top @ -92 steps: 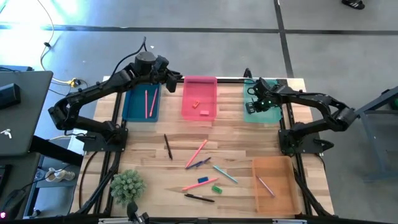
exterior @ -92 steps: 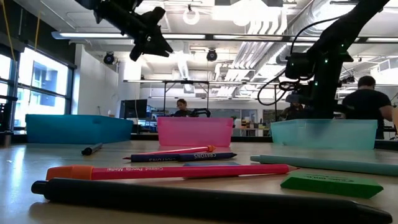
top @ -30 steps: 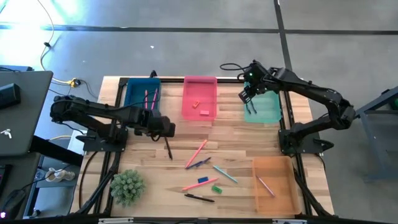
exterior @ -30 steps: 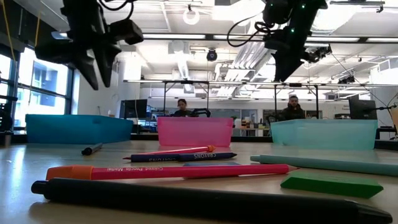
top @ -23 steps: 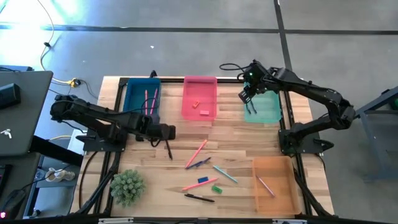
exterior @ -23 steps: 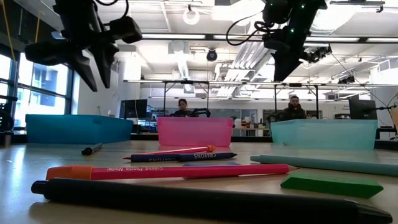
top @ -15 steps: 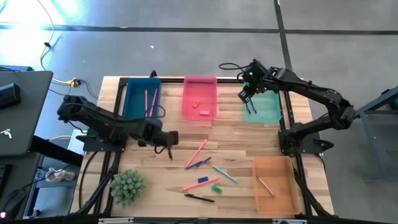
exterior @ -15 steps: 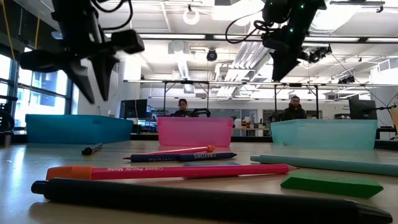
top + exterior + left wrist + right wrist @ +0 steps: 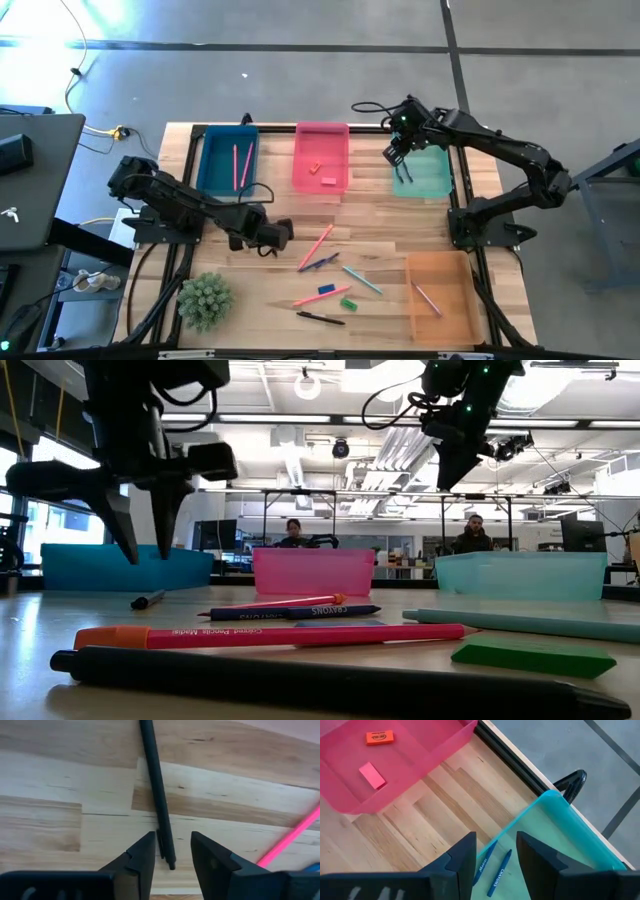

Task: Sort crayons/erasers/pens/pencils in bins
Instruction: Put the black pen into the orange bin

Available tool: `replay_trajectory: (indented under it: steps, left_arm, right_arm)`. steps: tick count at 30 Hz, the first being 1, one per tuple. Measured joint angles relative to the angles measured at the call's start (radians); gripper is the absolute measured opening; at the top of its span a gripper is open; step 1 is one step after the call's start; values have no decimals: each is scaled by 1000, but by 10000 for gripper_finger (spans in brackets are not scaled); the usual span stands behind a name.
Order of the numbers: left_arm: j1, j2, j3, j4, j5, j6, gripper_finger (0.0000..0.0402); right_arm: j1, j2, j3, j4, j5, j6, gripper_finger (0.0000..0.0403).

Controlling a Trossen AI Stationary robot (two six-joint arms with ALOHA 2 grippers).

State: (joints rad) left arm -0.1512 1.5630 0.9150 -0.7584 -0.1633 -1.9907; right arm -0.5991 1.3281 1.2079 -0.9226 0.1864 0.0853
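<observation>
High view has three bins [image 9: 228,160] along the far edge, the erasers split between the pink one and the table [image 9: 326,290]. Left gripper [image 9: 170,851], fingers spread and empty, straddles a black pen [image 9: 156,790], so I'd guess a pickup: drop and squeeze. Right gripper [image 9: 494,851], open and empty, waits over the teal bin.

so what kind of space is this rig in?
Probably an open lab or workshop-style office. The low view shows exposed ceiling ducts and strip lights, with people seated at desks behind the wooden table. The high view shows bare concrete floor around it.
</observation>
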Motion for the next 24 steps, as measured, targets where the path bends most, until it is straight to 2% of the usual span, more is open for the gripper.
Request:
replay_trajectory:
  steps: [10, 24]
  left_arm:
    - [-1, 81, 0, 58, 33, -14, 164]
    - [0, 187, 9, 55, 74, 56, 165]
  right_arm:
    - [0, 0, 0, 0, -3, -8, 134]
    - [0, 0, 0, -3, -6, -8, 134]
